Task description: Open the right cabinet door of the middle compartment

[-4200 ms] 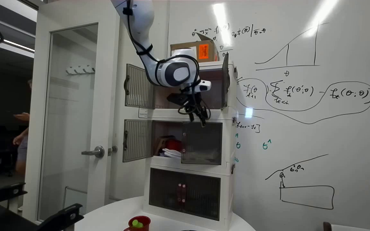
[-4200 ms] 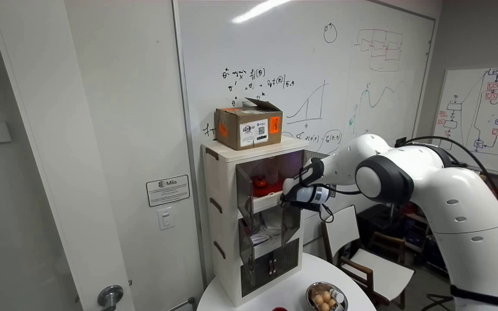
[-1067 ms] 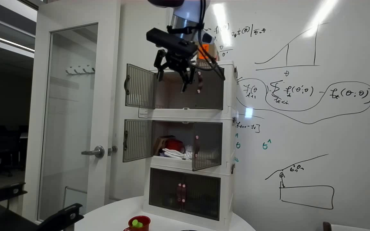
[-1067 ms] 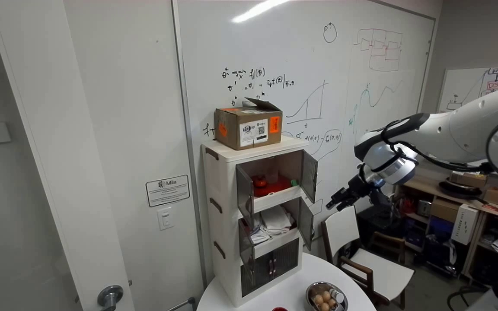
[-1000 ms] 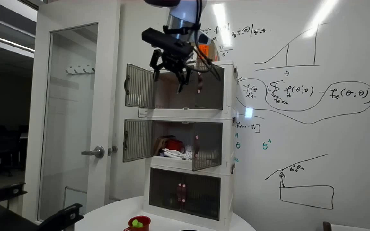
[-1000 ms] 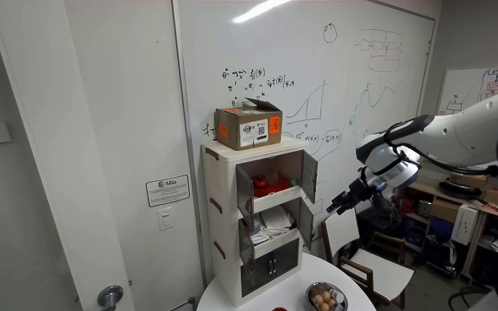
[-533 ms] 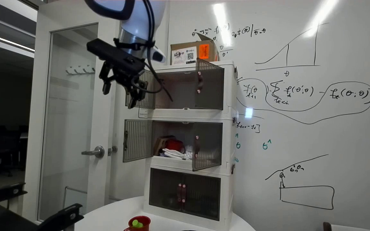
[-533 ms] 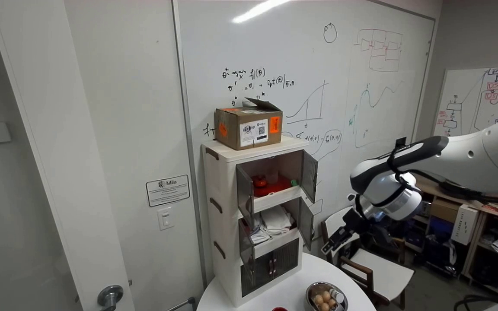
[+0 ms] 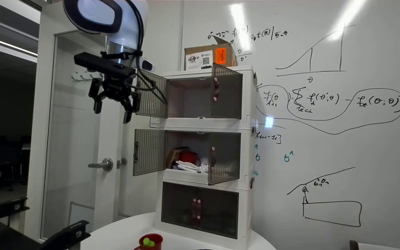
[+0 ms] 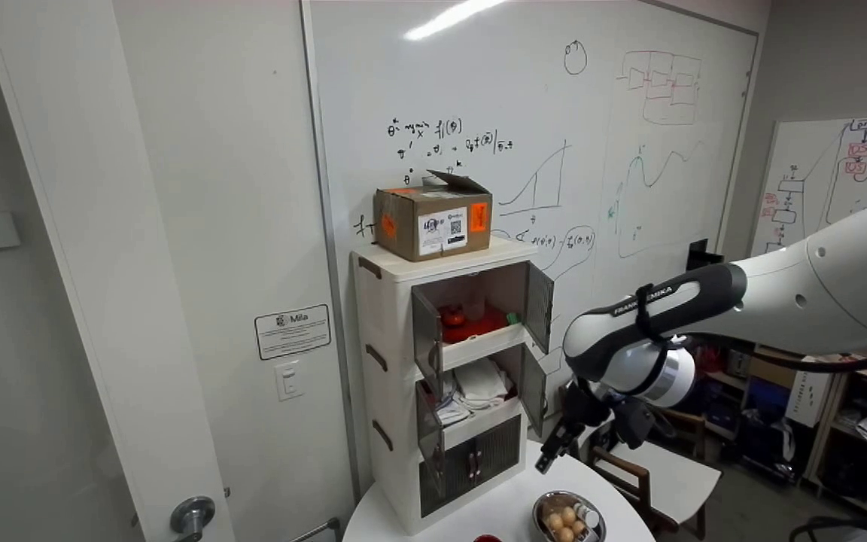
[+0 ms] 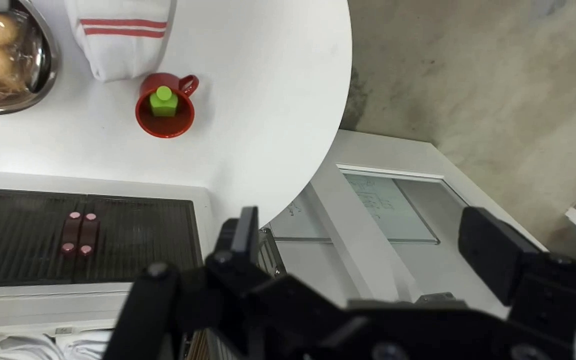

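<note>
Zero contact between fingers [image 9: 97,107] and right door [image 9: 225,158]. Looks like the tail end of the task: opening judged done, probably only clearing off to go. Find target on the right side of the middle compartment [image 9: 186,175], central tier of the white cabinet [image 10: 396,399], already swung outward. Can confirm spread fingers, nothing pinched between, hung in front of the cabinet and apparently well apart from that door. Next move, if happy with the angle: back straight off, no grasp. If not: slip fingers behind the free edge and push outward on the inner face, steering clear of left door [image 9: 149,152]. Go gently, as probably light on its hinges and prone to swing back. View check: can read handle [image 9: 213,158] in an exterior view, with the door masking part of the opening; can see more of the white cloths [image 10: 482,384] past the same door in an exterior view, but only edge-on fingers, gap unreadable. From wrist view: get striped towel [image 11: 123,45] on the bench [image 11: 278,100], absent from both exterior views, plus all of red mug [image 11: 160,80], not whole in either exterior view. No right door in wrist view, so can't rate the swing from there.
</note>
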### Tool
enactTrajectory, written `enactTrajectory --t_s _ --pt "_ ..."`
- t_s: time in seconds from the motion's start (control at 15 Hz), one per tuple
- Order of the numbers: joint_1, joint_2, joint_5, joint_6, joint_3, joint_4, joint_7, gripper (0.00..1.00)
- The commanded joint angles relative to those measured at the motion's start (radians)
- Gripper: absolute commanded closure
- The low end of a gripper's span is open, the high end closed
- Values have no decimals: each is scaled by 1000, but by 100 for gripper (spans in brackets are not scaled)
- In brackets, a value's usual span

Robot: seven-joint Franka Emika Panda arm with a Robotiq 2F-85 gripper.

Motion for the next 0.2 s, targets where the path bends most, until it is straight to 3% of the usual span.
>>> enactTrajectory --t_s 0.0,0.13 --pt "0 0 0 2 5 0 5 0" --pt "-2 0 0 3 5 0 5 0"
